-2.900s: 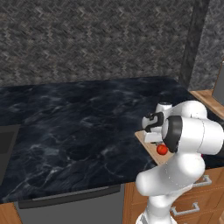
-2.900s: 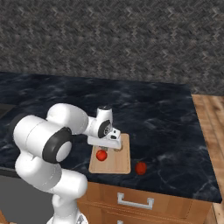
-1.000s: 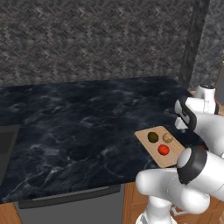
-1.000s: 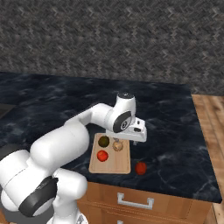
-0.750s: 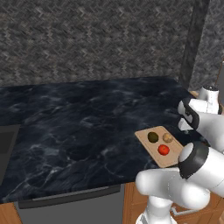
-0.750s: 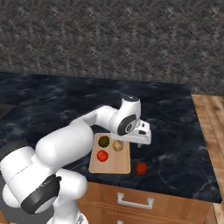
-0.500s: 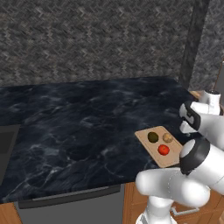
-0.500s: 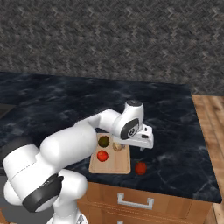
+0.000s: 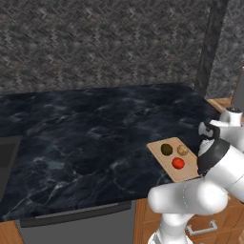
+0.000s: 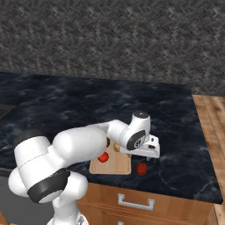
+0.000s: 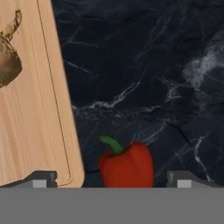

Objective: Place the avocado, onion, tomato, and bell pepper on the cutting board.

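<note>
My pincer [image 11: 111, 178] hangs spread over one red bell pepper [image 11: 127, 165]; at nine o'clock, one cutting board [image 9: 187, 169] carries one avocado [image 9: 166, 149], one onion [image 9: 182, 150], one tomato [image 9: 178, 163].

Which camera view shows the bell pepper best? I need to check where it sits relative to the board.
The hand view: the red bell pepper with its green stem lies on the dark counter just off the cutting board edge. The right base view shows it as a small red blob under the gripper.
</note>
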